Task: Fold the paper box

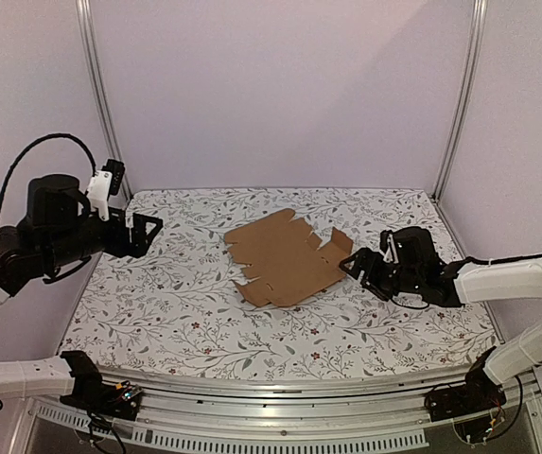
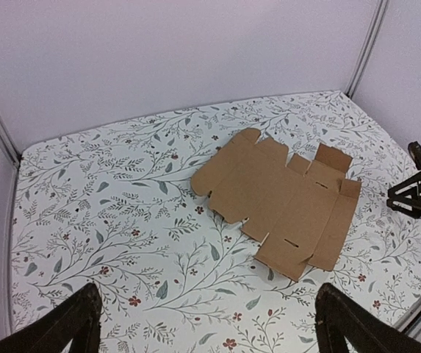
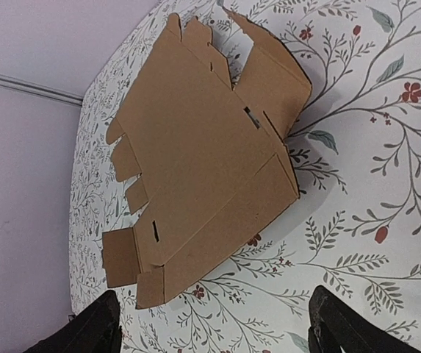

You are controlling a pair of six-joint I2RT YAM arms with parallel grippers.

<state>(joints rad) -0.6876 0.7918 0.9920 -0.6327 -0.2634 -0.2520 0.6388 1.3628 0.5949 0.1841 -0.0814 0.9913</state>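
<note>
The paper box (image 1: pixel 283 253) is a flat brown die-cut cardboard sheet with flaps and tabs, lying unfolded in the middle of the floral table; one side flap near the right gripper is slightly raised. It shows in the left wrist view (image 2: pixel 280 195) and in the right wrist view (image 3: pixel 203 154). My right gripper (image 1: pixel 358 265) is open and empty, just right of the sheet's right edge, low over the table. My left gripper (image 1: pixel 148 230) is open and empty, raised at the far left, well away from the sheet. Its fingertips (image 2: pixel 74 323) frame the bottom of the left wrist view.
The table wears a white floral cloth (image 1: pixel 176 303). Pale walls and metal frame posts (image 1: pixel 100 95) close in the back and sides. A metal rail (image 1: pixel 289 416) runs along the near edge by the arm bases.
</note>
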